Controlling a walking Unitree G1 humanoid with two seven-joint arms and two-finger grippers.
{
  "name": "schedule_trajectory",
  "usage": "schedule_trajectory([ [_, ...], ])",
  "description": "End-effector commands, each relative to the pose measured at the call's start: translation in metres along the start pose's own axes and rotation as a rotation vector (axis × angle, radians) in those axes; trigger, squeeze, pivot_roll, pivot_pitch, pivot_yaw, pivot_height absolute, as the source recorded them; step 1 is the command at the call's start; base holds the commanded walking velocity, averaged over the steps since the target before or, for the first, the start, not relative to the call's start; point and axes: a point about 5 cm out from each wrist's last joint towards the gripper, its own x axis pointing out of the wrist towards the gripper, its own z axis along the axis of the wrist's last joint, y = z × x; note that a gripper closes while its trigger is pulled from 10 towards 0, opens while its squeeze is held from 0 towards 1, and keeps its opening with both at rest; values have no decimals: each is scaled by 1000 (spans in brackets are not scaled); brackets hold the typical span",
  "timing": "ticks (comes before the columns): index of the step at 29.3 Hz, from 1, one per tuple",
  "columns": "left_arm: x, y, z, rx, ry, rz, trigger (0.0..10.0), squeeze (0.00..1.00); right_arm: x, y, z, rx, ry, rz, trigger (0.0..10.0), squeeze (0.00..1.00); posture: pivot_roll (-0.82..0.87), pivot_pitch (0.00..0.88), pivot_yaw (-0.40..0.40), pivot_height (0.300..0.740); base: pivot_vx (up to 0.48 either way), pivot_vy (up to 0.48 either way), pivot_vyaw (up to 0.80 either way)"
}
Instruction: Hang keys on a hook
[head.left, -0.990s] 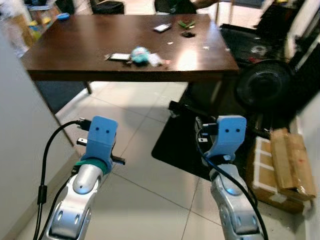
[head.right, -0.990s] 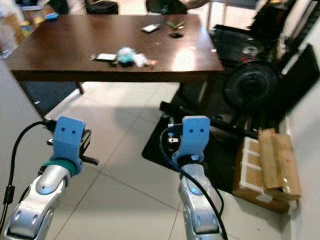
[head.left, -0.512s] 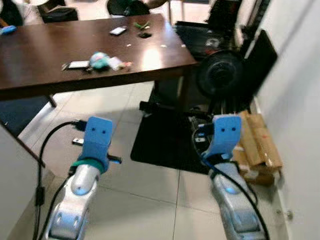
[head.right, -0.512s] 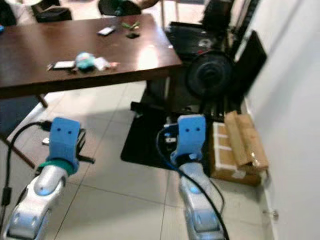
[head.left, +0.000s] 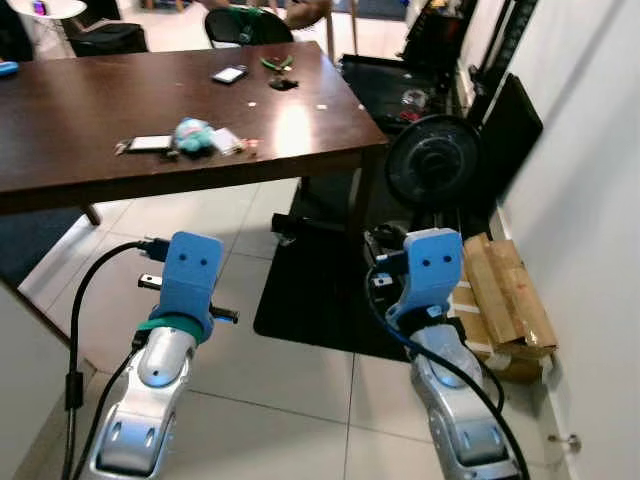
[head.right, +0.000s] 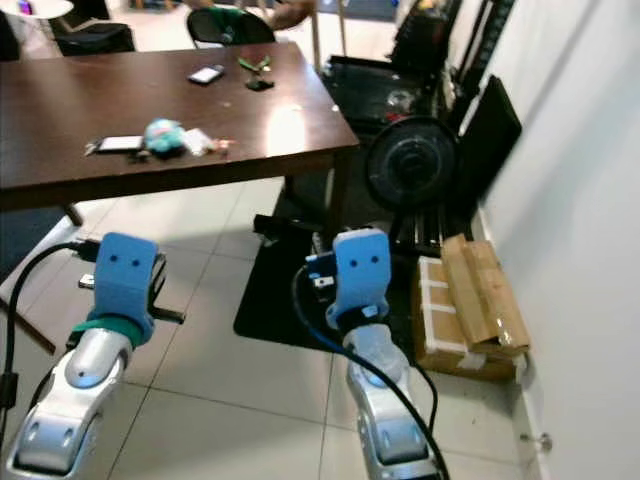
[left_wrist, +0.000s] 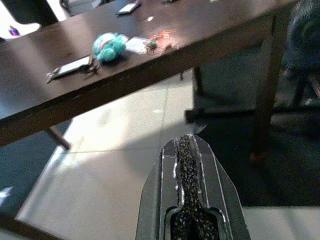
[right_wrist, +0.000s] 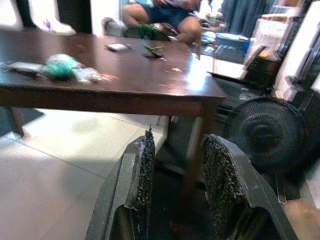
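Two arms: both silver arms are reaching forward at waist height over the tiled floor (head.left: 300, 390), each ending in a blue wrist block, with nothing carried.
Left gripper (left_wrist: 188, 150): its two black fingers are pressing together, holding nothing, and pointing toward the table.
Right gripper (right_wrist: 175, 165): its fingers are standing apart with an empty gap between them, pointing at the table's near corner leg.
Table (head.left: 60, 150): a dark brown wooden table is standing ahead and to the robot's left, well apart from both grippers.
Keys (left_wrist: 155, 44): what is probably the key bunch is lying on the table near the front edge, a small reddish tangle just beside a teal soft toy (left_wrist: 110, 46) and a flat dark card; it is too small to confirm.
Hook: no hook can be made out on the white wall (head.left: 600, 200) to the right.
Progress: the task is looking barely begun; nothing is picked up, so approaching, grasping, finding the hook and hanging all seem left.
Open room: bare tiles are lying between robot and table, giving a free path forward and left.
Edges to mind: a black floor mat (head.left: 320, 290), a round black fan (head.left: 433, 160) and a cardboard box (head.left: 505, 300) are crowding the right side by the wall.
Person: someone is sitting beyond the table's far end.
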Motion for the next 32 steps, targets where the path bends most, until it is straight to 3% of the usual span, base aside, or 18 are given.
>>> schedule_trajectory([
  [1, -3, 12, -9, 24, 35, 41, 10000, 0, 2, 14, 6, 29, -25, 45, 10000, 0, -108, 32, 93, 740, 480, 0, 0],
  [14, -3, 11, -10, 25, 30, 38, 10000, 0, 1, 15, 3, 19, -21, 67, 10000, 0, -108, 30, 92, 740, 480, 0, 0],
  [32, -2, 9, -10, 23, 28, 29, 10000, 0, 1, 6, -2, 54, 4, 27, 10000, 0, -112, 30, 95, 740, 339, 0, -44],
])
